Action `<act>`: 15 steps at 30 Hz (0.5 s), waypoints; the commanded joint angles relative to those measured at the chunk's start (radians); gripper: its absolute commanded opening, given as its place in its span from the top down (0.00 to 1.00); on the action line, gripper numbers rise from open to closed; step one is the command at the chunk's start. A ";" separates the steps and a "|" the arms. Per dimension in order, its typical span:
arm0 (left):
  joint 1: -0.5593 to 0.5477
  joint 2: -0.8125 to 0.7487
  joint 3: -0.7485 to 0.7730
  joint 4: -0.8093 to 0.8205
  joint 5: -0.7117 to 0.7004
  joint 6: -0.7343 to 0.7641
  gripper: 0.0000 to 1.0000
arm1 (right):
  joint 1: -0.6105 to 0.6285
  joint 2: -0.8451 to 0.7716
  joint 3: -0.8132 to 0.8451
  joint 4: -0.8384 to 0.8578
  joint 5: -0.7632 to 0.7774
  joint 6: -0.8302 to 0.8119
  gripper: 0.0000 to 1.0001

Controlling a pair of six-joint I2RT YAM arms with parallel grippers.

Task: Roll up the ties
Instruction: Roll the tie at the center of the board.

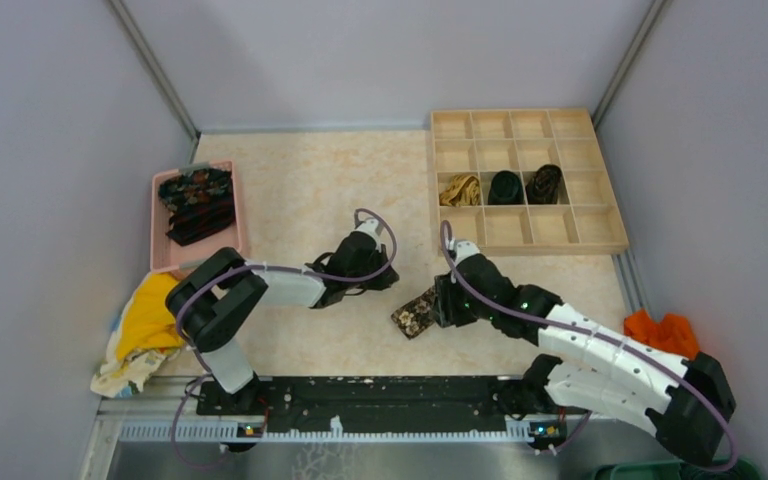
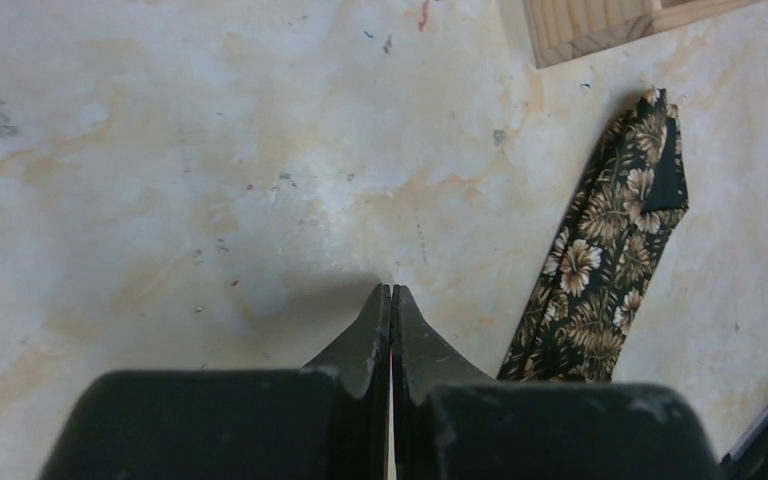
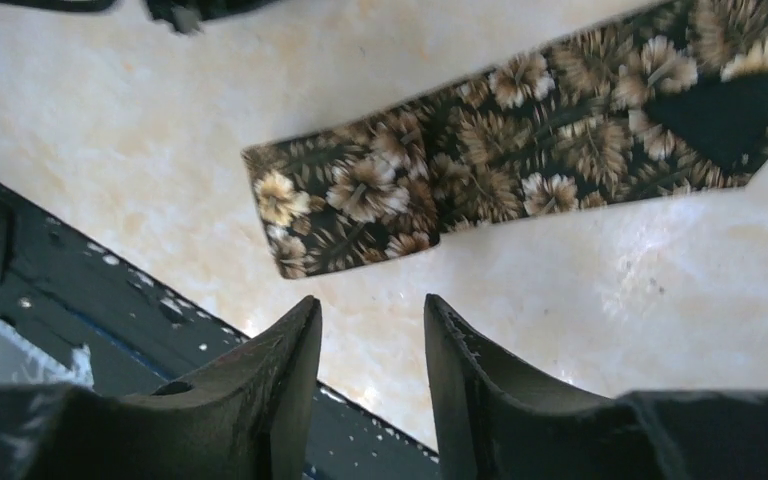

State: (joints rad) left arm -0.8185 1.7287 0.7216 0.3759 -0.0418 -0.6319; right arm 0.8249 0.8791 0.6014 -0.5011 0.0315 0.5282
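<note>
Two grippers, two trays, two cloths. Three rolled ties side by side in one row of the wooden tray (image 1: 520, 248): one golden-tan roll (image 1: 459, 189), one dark green roll (image 1: 505, 187), one dark brown roll (image 1: 544, 184). A heap of dark ties (image 1: 196, 203) in the pink tray (image 1: 175, 258), too tangled to count. One flat tie (image 1: 417, 313) on the table (image 1: 310, 180), near the front edge, between the two arms: long and thin, black-brown with pale tan flowers, one end blunt, the other pointed with a plain black patch. Left gripper (image 2: 391, 300) squeezed shut on nothing, near the tie. Right gripper (image 3: 370, 305) right by the blunt end, fingers apart, nothing between them. One yellow cloth (image 1: 148, 315) far left, one orange cloth (image 1: 660, 330) far right.
</note>
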 commanded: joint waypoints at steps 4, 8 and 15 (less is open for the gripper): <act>-0.005 0.032 -0.016 0.090 0.110 -0.009 1.00 | 0.042 0.147 -0.124 0.066 0.055 0.159 0.78; -0.005 0.037 -0.033 0.104 0.130 -0.008 1.00 | 0.050 0.184 -0.160 0.146 0.030 0.167 0.90; -0.014 0.016 -0.084 0.126 0.158 -0.034 1.00 | 0.133 0.299 -0.110 0.236 0.029 0.185 0.96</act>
State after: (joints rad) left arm -0.8200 1.7470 0.6800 0.4774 0.0746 -0.6468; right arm 0.8936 1.1114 0.4435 -0.3492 0.0536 0.6853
